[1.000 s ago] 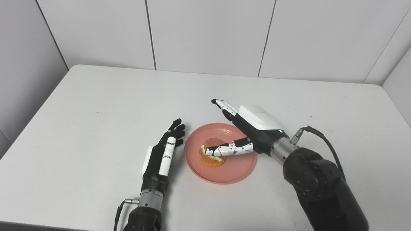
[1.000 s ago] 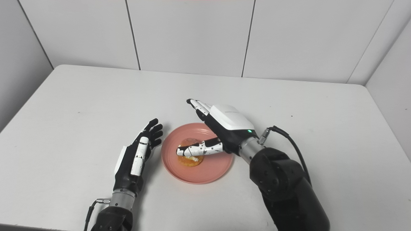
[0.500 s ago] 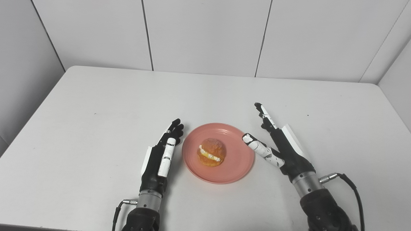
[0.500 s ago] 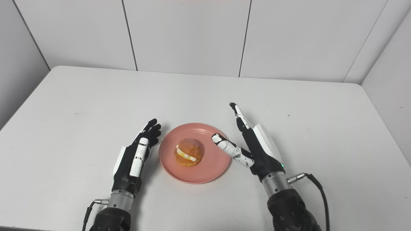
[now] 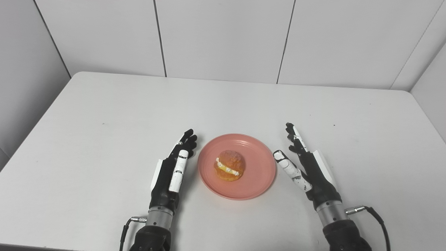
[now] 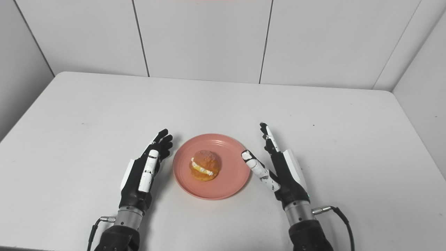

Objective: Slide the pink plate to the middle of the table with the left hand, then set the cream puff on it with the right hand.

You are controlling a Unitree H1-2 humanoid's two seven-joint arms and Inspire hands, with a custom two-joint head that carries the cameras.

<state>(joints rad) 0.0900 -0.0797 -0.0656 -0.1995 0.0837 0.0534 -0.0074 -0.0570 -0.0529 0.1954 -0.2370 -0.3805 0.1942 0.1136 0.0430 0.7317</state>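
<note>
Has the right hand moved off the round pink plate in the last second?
Yes. The right hand was over the round pink plate by the cream puff; now it is right of the plate's rim, open.

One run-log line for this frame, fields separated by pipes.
cream puff: on pink plate | left hand: open, beside plate | right hand: open, beside plate | table: plate near middle

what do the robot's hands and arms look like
Left hand and right hand match: black and white fingers, white back plates, white thumbs with black marks. Each has a silver metal wrist cuff, a plugged-in thin black cable, and a black forearm.
</note>
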